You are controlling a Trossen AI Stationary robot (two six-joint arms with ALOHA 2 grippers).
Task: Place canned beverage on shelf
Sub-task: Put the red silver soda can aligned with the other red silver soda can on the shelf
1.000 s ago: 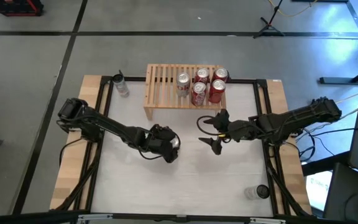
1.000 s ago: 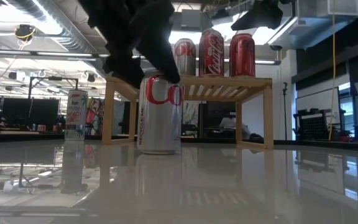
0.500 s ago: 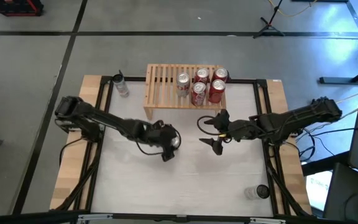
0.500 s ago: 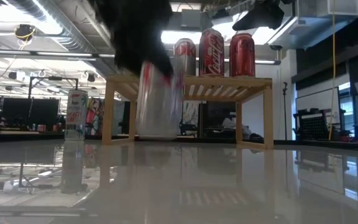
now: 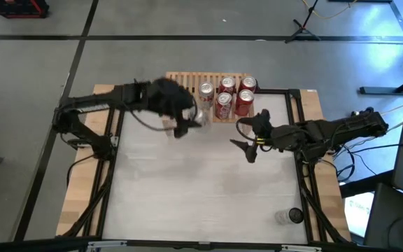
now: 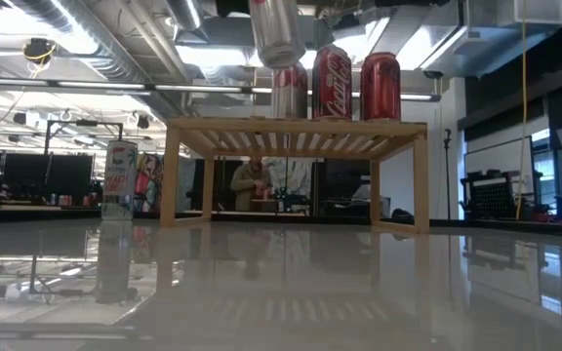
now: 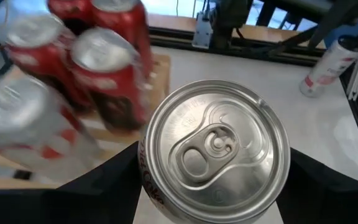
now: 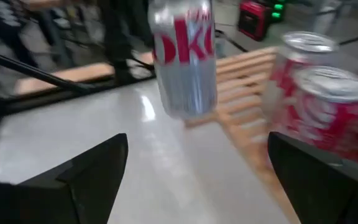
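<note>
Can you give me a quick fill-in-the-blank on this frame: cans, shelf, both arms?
1. The left gripper holds a silver can ____ the table, above shelf height.
2. The right gripper's jaws are ____ and hold nothing.
3. ____ cans already stand on the wooden shelf.
4. They stand toward the shelf's ____ end in the high view.

Missing words: off; open; five; right

Silver can [image 6: 277, 31] aloft above shelf [image 6: 296, 129]
</note>
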